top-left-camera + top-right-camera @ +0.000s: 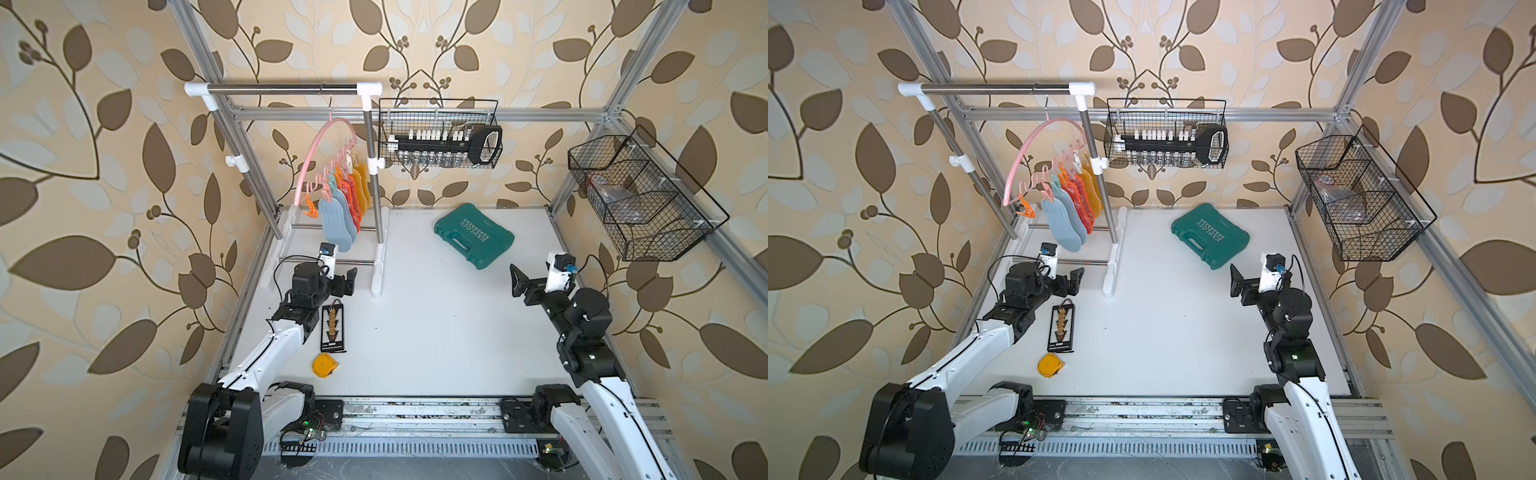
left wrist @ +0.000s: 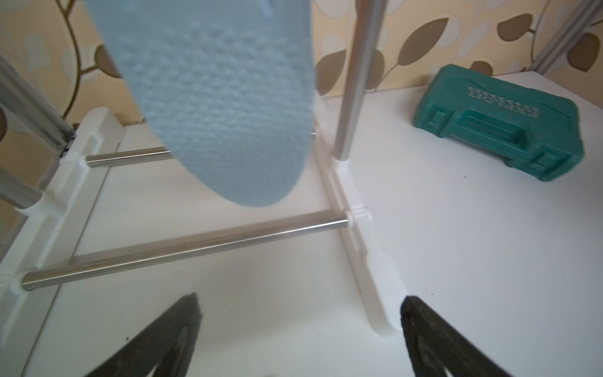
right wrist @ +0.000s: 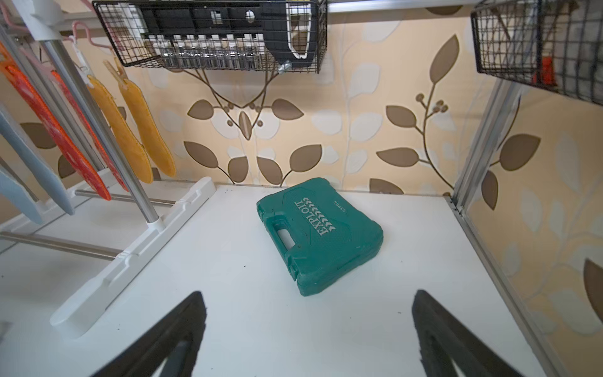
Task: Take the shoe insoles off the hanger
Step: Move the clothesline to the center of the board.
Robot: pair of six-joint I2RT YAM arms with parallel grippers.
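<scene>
Six flat, foot-shaped insoles [image 1: 340, 212] of dimpled pale-blue foam, red-orange mesh and mustard suede hang clipped along the thin pink plastic hanger [image 1: 312, 153], which is hooked on the steel rack [image 1: 282, 87]. The left gripper [image 2: 300, 297] gapes empty near the front blue insole. The right gripper [image 3: 309, 293] is likewise spread and empty, well apart.

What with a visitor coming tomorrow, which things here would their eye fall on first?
The row of coloured insoles, blue-grey, red-orange and mustard, clipped along a pink hanger on the steel rack at the back left, stands out first. Next comes the teal tool case, lying flat on the white table toward the back right.
</scene>
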